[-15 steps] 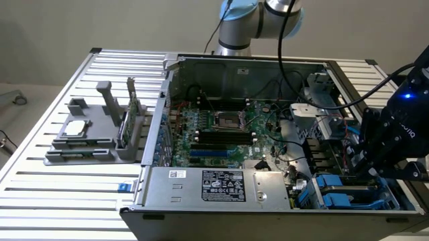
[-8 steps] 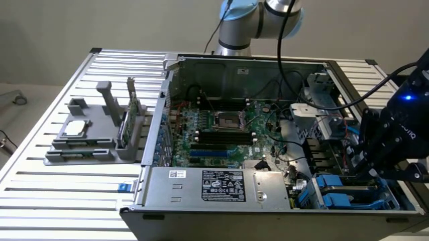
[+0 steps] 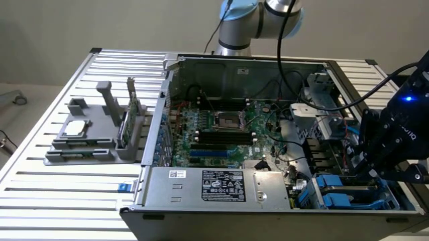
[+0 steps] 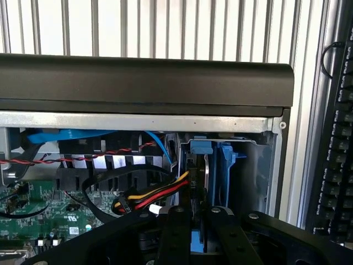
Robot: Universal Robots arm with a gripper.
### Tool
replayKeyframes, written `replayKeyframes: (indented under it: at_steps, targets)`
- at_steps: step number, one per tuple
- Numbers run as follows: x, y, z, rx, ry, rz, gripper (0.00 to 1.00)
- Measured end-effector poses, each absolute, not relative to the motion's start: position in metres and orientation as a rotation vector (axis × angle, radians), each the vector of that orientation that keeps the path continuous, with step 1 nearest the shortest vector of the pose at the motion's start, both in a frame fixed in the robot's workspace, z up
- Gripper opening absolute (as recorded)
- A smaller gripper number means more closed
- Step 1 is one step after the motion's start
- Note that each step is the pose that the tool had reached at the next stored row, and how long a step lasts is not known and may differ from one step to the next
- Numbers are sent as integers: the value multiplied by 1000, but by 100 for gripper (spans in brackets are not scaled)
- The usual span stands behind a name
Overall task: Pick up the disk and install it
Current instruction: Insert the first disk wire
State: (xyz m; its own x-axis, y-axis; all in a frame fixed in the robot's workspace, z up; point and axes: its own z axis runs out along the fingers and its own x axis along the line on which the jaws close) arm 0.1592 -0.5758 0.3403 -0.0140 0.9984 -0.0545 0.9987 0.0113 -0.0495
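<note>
The disk (image 4: 220, 171) stands on edge in its blue carrier, down inside the drive bay at the corner of the open computer case (image 3: 234, 201). My gripper (image 4: 198, 234) is right over it, its two black fingers (image 4: 175, 232) close together with the disk's blue edge between them. In the exterior view my gripper (image 3: 367, 173) reaches down into the case on that view's right, just above the blue drive cage (image 3: 338, 193), and its body hides the disk there.
Red, yellow and black cables (image 4: 157, 193) run close beside the bay. The motherboard (image 3: 221, 125) and the power supply (image 3: 214, 186) fill the case. A grey fixture (image 3: 94, 135) with parts stands on the slatted table. A black keyboard (image 4: 336, 143) lies beyond the case wall.
</note>
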Motion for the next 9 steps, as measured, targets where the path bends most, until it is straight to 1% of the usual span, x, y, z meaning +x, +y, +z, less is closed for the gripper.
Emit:
replayKeyframes:
  at_steps: [9]
  targets:
    - [159, -576, 340, 2203, 2231, -115, 16]
